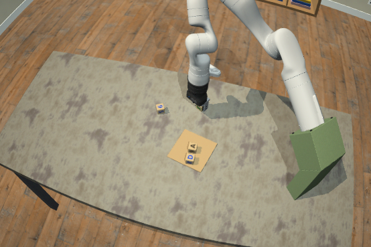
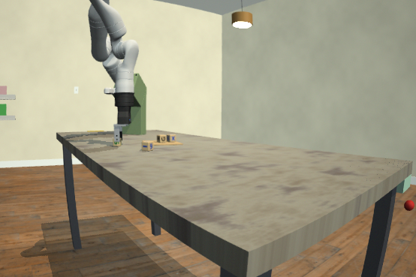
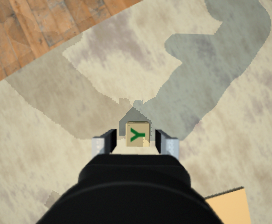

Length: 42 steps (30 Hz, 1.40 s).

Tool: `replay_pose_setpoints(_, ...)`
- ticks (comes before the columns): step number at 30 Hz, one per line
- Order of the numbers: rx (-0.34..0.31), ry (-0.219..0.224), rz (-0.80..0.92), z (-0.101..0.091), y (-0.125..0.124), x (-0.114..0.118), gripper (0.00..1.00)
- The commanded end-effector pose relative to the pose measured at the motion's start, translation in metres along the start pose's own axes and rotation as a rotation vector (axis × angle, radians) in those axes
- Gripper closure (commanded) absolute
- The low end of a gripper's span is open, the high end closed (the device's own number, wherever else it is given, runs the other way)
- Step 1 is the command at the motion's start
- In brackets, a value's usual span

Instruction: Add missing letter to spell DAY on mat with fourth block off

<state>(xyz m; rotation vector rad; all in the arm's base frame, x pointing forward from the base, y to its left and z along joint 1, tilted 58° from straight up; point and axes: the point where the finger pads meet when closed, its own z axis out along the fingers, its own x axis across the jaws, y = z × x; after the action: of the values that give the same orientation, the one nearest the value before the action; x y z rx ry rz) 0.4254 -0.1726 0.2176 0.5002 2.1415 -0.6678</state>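
Note:
A tan mat (image 1: 204,156) (image 2: 176,143) (image 3: 232,205) lies on the table. On it stand a block with a blue "D" (image 1: 189,158) and a block with a black "A" (image 1: 192,147), side by side. They also show in the exterior view: the D block (image 2: 162,138) and the A block (image 2: 171,137). A block with a green "Y" (image 3: 137,134) (image 1: 202,107) (image 2: 117,143) lies on the table off the mat, Y on top. My gripper (image 3: 135,137) (image 1: 201,105) (image 2: 118,138) is open, lowered with its fingers on either side of the Y block, not closed on it.
A fourth block (image 1: 160,108) (image 2: 147,146) with a blue mark lies on the table to the left of the gripper, off the mat. The arm's green base (image 1: 316,156) stands at the table's right end. The table's back edge is close behind the gripper.

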Motion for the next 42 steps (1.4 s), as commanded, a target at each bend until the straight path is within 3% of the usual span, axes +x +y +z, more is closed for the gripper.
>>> replay_pose_setpoints(1, 0.015, 0.006, -0.002, 0.005, -0.005, 0.002, 0.0)
replay_pose_setpoints(10, 0.015, 0.006, -0.002, 0.017, -0.005, 0.002, 0.0)
replay_pose_setpoints(42, 0.015, 0.006, -0.002, 0.018, -0.005, 0.002, 0.0)
